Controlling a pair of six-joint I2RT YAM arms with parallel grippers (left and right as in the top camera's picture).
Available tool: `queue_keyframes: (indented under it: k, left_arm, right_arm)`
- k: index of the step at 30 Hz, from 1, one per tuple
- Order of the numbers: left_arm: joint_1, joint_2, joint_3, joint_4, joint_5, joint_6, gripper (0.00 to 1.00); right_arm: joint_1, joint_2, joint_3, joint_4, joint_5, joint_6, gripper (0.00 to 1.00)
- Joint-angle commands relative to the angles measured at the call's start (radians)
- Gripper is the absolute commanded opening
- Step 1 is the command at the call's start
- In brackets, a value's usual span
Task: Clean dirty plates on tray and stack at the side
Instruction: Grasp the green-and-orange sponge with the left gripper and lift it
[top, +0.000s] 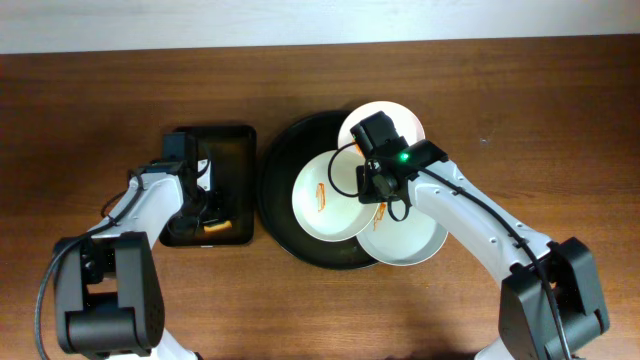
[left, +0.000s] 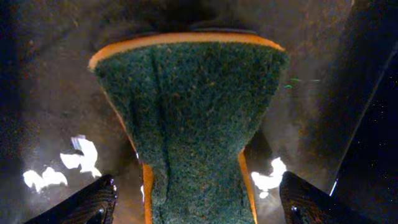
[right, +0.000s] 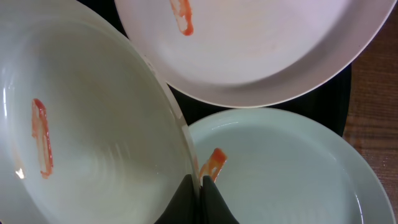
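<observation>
On your tabletop (top: 100, 100), the round tray (top: 273, 175) holds all three plates (top: 385, 120), which overlap and are each orange-smeared. The rectangular tray (top: 230, 160) sits just beside it. Your right pincer (right: 199, 190) is clamped tight on the rim of the left plate (right: 93, 124), which tilts over the pale-green plate (right: 286, 180). Your left pincer (left: 199, 202) stands wide apart inside the rectangular tray, straddling a green sponge (left: 193, 112).
</observation>
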Motion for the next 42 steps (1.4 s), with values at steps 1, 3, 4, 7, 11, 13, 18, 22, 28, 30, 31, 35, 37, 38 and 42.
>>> queue_keyframes:
  k: [1, 3, 4, 7, 11, 13, 18, 22, 28, 30, 31, 35, 37, 38, 42]
  left_arm:
    - [-0.017, 0.011, -0.070, 0.078, 0.018, -0.018, 0.83]
    - [-0.024, 0.011, -0.088, 0.110, 0.018, -0.018, 0.72]
    - [-0.024, 0.011, -0.087, 0.116, 0.018, -0.017, 0.54]
    - [-0.023, 0.010, -0.054, 0.092, 0.018, -0.017, 0.00]
    - [-0.017, -0.029, 0.120, -0.093, 0.018, -0.017, 0.00]
    - [-0.017, -0.061, 0.196, -0.173, 0.018, -0.017, 0.00]
    - [-0.021, -0.169, 0.270, -0.259, 0.018, -0.017, 0.00]
    - [-0.021, -0.186, 0.265, -0.280, 0.019, -0.016, 0.00]
    - [-0.029, -0.186, 0.261, -0.256, 0.019, 0.076, 0.00]
    - [-0.038, -0.185, 0.261, -0.253, 0.019, 0.095, 0.00]
    - [-0.040, -0.185, 0.261, -0.253, 0.020, 0.095, 0.00]
    - [-0.044, -0.186, 0.254, -0.250, 0.109, 0.095, 0.00]
    - [-0.050, -0.185, 0.239, -0.212, 0.028, 0.089, 0.00]
    - [-0.049, -0.185, 0.238, -0.213, 0.023, 0.079, 0.00]
    - [-0.050, -0.185, 0.233, -0.184, 0.038, 0.031, 0.00]
  right_arm:
    - [0.004, -0.034, 0.019, 0.002, 0.016, -0.006, 0.04]
    - [0.004, -0.034, 0.019, 0.002, 0.016, -0.006, 0.04]
    - [0.004, -0.034, 0.019, 0.003, 0.016, -0.006, 0.04]
    - [0.004, -0.034, 0.019, 0.007, 0.016, -0.007, 0.04]
    - [0.004, -0.039, 0.055, -0.011, 0.016, -0.008, 0.04]
    - [0.004, -0.040, 0.074, -0.021, 0.015, -0.033, 0.04]
    - [0.005, -0.042, 0.123, -0.064, 0.017, -0.089, 0.04]
    - [0.005, -0.042, 0.228, -0.169, 0.069, -0.123, 0.04]
    - [0.005, -0.041, 0.279, -0.241, 0.188, -0.122, 0.04]
    - [0.011, -0.041, 0.279, -0.241, 0.192, -0.122, 0.04]
    - [0.018, -0.041, 0.279, -0.245, 0.201, -0.117, 0.04]
    - [0.068, -0.041, 0.277, -0.248, 0.267, -0.067, 0.04]
    - [0.089, -0.041, 0.277, -0.244, 0.290, -0.066, 0.04]
    - [0.093, -0.041, 0.277, -0.241, 0.293, -0.066, 0.04]
    - [0.094, -0.041, 0.277, -0.238, 0.291, 0.007, 0.04]
